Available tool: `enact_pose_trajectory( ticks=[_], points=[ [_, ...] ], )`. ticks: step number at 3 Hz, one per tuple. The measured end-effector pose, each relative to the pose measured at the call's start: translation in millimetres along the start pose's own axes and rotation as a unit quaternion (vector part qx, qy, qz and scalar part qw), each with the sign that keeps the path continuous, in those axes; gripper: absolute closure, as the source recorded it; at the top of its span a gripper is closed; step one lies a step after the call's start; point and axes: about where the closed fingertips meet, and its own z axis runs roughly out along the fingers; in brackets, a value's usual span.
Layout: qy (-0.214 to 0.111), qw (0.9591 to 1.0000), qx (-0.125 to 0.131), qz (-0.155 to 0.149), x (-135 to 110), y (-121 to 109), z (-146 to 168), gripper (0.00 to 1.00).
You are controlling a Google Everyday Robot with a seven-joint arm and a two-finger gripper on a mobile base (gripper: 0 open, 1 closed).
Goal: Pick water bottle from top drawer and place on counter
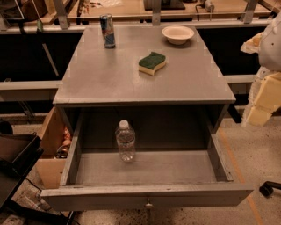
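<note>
The water bottle (125, 141), clear with a white cap, stands upright inside the open top drawer (149, 193), left of centre near the back. The drawer is pulled fully out below the grey counter (114, 74). My gripper (260, 103) hangs at the right edge of the view, beside the counter's right side. It is well away from the bottle and holds nothing that I can see.
On the counter stand a dark blue-and-silver can (107, 30) at the back left, a white bowl (177, 34) at the back right and a green-and-yellow sponge (152, 63) in the middle. A tan workbench (131, 9) runs behind. A brown cardboard box stands at left.
</note>
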Motion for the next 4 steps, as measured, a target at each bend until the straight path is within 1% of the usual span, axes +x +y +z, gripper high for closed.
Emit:
enact_pose_trajectory(
  ticks=[1, 2, 3, 4],
  points=[
    [0.0, 1.0, 0.0, 0.0, 0, 0, 0, 0.0],
    [-0.045, 0.9987, -0.015, 0.016, -6, 3, 18, 0.0],
    [-0.124, 0.9907, -0.037, 0.041, -1, 22, 66, 0.0],
    [-0.226, 0.9712, -0.045, 0.063, 1, 47, 124, 0.0]
  ],
)
